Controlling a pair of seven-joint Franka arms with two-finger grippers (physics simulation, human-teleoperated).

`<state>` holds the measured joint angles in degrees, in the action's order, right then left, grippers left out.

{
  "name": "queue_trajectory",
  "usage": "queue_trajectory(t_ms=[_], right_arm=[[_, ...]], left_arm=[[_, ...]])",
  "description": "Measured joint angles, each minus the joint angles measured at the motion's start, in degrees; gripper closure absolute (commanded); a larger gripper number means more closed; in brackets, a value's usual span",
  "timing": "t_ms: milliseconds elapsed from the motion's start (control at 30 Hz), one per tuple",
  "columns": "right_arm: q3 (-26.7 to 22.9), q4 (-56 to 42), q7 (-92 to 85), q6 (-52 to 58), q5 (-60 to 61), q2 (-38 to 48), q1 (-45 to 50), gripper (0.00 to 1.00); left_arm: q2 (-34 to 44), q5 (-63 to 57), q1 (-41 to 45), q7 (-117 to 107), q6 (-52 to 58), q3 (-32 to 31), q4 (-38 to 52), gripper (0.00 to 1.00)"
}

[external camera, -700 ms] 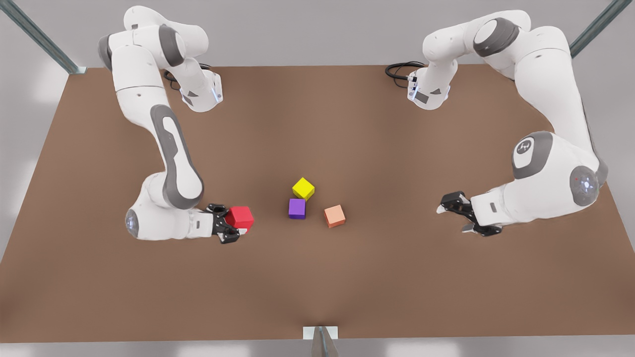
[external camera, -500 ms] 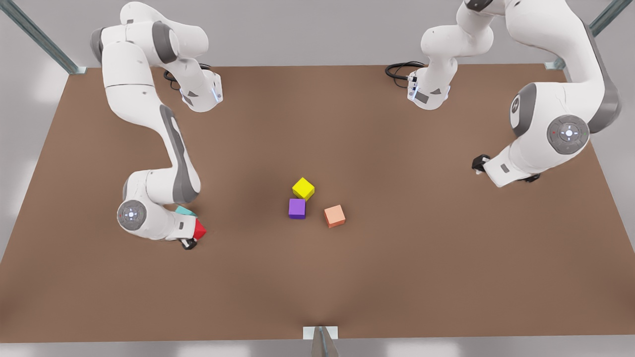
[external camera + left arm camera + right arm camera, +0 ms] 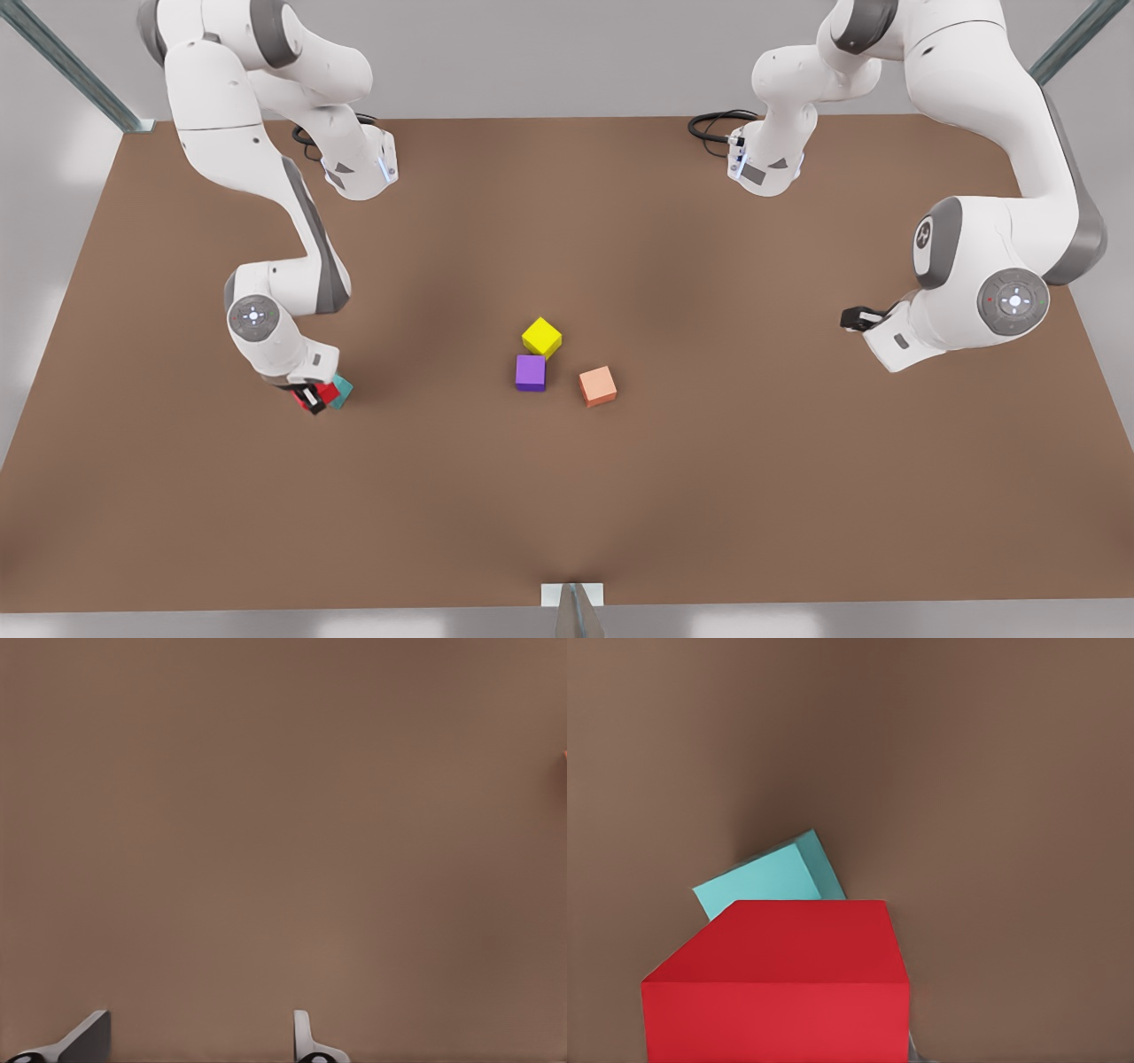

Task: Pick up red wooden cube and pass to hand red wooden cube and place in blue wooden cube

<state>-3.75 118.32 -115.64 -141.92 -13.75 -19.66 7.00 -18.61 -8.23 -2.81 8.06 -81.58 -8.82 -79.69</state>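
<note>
Your right hand [image 3: 312, 396] grips the red wooden cube [image 3: 326, 392], holding it just above the blue wooden cube [image 3: 341, 391], which sits on the worktop [image 3: 567, 496] well away from the purple cube [image 3: 531, 372]. Your left hand [image 3: 858, 317] waits far beyond the salmon cube [image 3: 598, 386], fingers [image 3: 306, 1041] parted on nothing.

No legible text, labels, brand names or nos. in any view. Cubes are plain-faced, table surface unmarked. Arm joints carry round caps w/ faint symbols, too small to read as characters.
</note>
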Motion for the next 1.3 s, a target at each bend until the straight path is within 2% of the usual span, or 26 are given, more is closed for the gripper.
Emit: queue_trajectory(t_ms=[267,633,667,700,1133,1300], right_arm=[[-0.1,3.6,2.6,-6.3,-0.5,0.4,-1.2,0.30],[0.1,7.4,4.7,-8.5,-0.5,0.5,-2.6,0.30],[0.1,7.6,4.9,-8.6,-0.4,0.5,-2.6,0.18],[0.1,7.7,5.0,-8.7,-0.3,0.5,-2.6,0.00],[0.4,6.8,6.2,-5.9,0.5,4.2,-2.6,0.00],[1.2,-1.1,6.7,2.5,3.5,6.4,-1.4,0.00]], left_arm=[[0.0,0.0,0.0,-0.8,0.3,0.0,0.0,0.00],[0.0,0.1,0.0,-1.5,0.4,0.0,-0.1,0.00],[0.0,0.1,0.0,-1.6,0.4,0.0,-0.1,0.00],[0.0,0.1,0.0,-1.6,0.4,0.0,-0.1,0.00],[-0.1,0.1,0.1,-2.0,0.4,0.0,-0.1,0.00],[0.0,0.1,0.1,-2.1,0.4,0.0,-0.1,0.00]])
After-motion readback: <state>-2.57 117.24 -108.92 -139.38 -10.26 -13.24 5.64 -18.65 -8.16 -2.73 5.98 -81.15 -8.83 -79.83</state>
